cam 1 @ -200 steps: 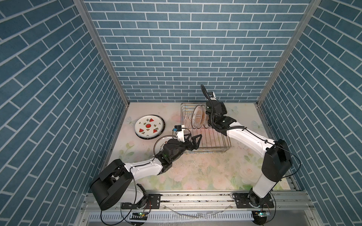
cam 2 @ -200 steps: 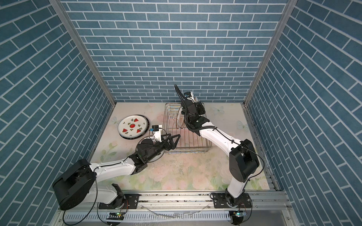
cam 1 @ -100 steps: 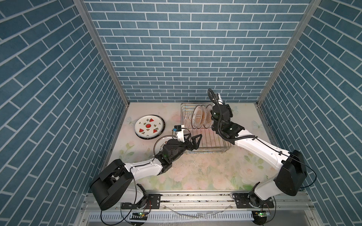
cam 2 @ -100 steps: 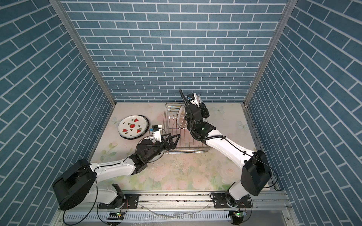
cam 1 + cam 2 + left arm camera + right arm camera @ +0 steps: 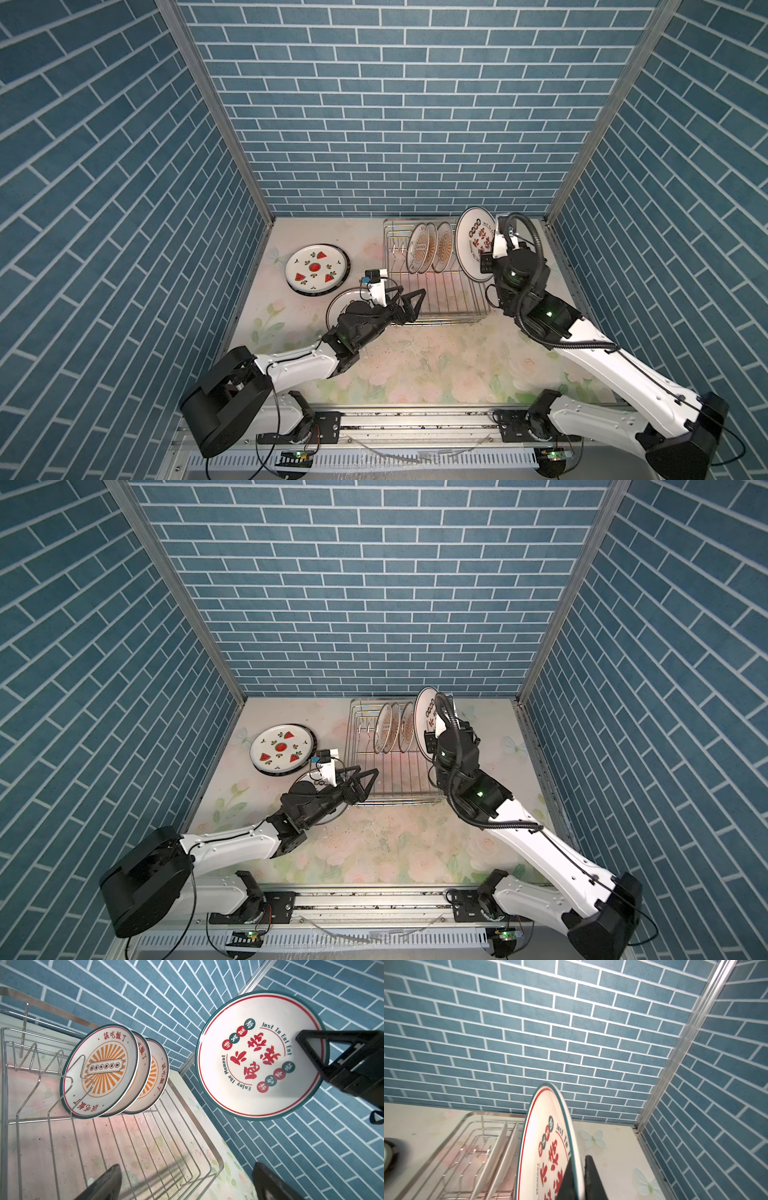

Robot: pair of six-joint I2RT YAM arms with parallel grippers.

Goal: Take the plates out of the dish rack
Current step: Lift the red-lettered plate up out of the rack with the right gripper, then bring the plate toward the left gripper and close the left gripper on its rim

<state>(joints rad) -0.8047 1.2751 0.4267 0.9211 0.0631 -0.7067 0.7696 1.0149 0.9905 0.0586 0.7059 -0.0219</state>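
Currently the lettered plate [image 5: 259, 1055] stands pinched in the right tool [image 5: 579, 1160]

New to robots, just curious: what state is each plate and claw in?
Lettered plate: on edge, held clear of the dish rack.
Right gripper: shut on lettered plate's rim.
Left gripper: open, empty.
Sunburst plates: three, upright in the rack.
Watermelon plate: flat on table.
Half-hidden plate: flat on table.

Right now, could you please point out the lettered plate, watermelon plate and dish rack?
lettered plate [image 5: 260, 1056]: left wrist view, printed centre.
watermelon plate [image 5: 316, 269]: in a top view, its middle.
dish rack [image 5: 449, 291]: in a top view, bare wire floor.
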